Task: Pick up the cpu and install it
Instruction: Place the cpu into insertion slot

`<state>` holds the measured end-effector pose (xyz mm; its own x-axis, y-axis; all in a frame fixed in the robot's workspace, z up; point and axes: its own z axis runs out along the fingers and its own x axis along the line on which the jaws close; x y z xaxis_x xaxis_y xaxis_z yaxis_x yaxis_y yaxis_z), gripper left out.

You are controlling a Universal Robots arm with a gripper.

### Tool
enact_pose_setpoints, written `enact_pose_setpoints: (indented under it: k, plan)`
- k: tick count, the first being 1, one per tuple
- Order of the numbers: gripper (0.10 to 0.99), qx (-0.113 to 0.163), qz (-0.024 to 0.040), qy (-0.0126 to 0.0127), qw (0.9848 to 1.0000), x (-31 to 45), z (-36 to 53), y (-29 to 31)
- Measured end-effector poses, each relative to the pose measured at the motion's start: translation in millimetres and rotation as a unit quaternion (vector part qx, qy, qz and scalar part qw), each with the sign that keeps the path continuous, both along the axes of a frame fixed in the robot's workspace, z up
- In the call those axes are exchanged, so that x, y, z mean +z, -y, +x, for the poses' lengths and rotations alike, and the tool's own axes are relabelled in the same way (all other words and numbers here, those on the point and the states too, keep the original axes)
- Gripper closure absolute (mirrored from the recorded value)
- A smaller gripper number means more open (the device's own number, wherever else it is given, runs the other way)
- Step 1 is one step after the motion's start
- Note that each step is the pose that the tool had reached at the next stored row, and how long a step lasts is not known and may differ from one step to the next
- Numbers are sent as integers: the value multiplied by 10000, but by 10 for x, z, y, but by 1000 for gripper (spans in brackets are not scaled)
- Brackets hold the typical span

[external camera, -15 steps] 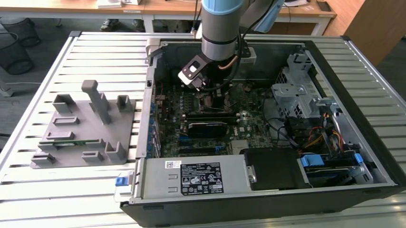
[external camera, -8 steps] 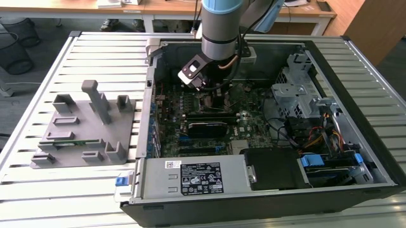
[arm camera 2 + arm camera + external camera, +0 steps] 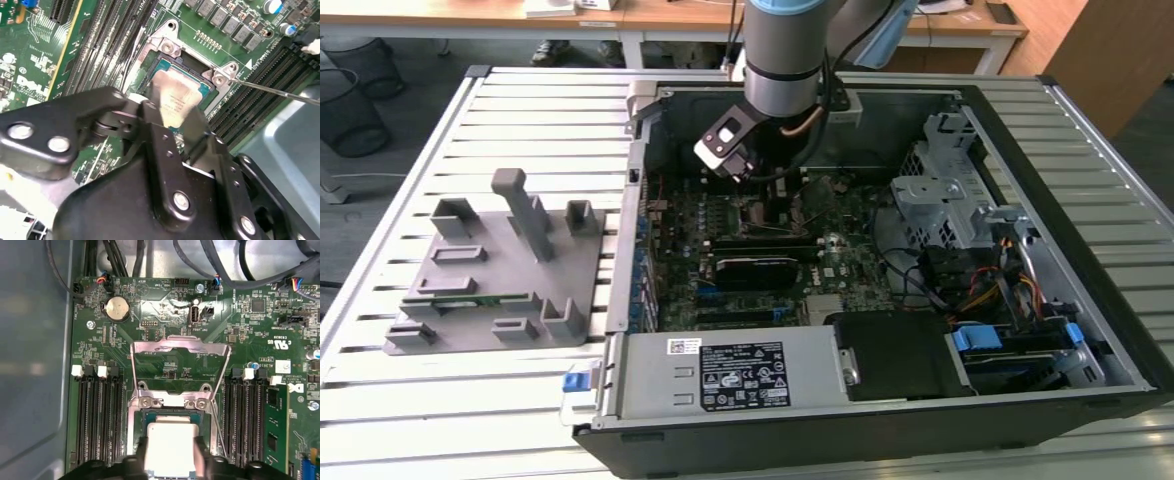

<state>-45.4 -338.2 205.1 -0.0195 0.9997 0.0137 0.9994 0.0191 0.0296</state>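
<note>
1. Near the slatted table's (image 3: 547, 110) edge at the exterior view's left lay a grey fixture tray (image 3: 487, 275).
2. Inside the computer case (image 3: 1067, 300), the gripper (image 3: 172, 114) was closing on the cpu (image 3: 170, 440) from two opposite sides at the socket (image 3: 136, 412), whose load plate (image 3: 180, 346) was raised.
3. Seating it well probably meant keeping it level, square and unforced.
4. The power supply (image 3: 654, 375) bore a white label (image 3: 747, 372), left unread.

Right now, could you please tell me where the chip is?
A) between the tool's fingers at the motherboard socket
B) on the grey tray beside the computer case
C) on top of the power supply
A: the silvery chip sits between the fingers of the tool at the socket, whose metal frame stands flipped open.
</note>
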Motion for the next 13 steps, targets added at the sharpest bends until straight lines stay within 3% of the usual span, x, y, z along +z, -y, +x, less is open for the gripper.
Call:
enact_pose_setpoints:
  k: [9,13]
  plan:
    - [965,0,0,-7,10000,87,0,0]
    - [980,0,0,-9,10000,125,0,0]
